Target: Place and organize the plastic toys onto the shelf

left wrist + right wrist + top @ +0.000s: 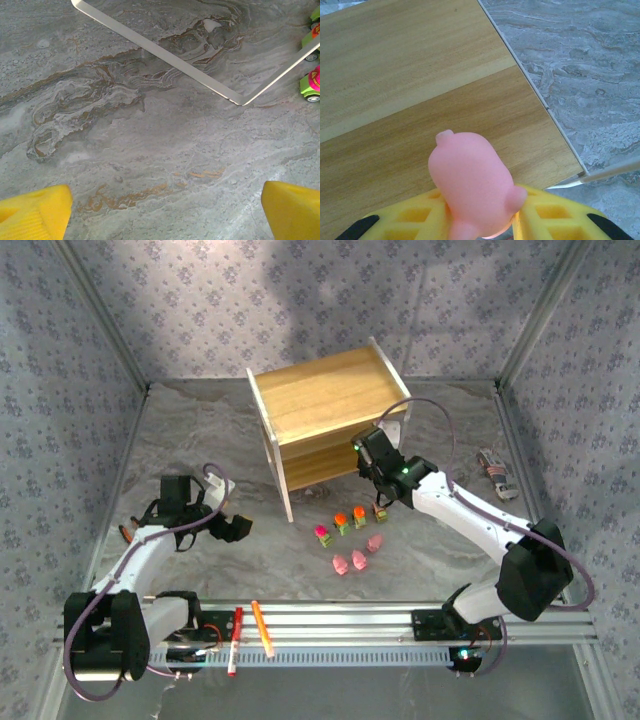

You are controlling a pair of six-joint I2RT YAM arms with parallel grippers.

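Right gripper clamps a pink toy at bottom centre of its wrist view, over the shelf board. This looks like the placing step. Next it should lower and let go, clear of the board's right edge. Left gripper hangs spread over bare table. Four trucks and three pink toys lie mid-frame. The pens at lower left obstruct nothing.

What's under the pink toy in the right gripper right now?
Bare wooden shelf board lies beneath the pink toy held by the right gripper, close to the board's white-framed corner. The patch directly behind the toy and yellow fingers is covered.
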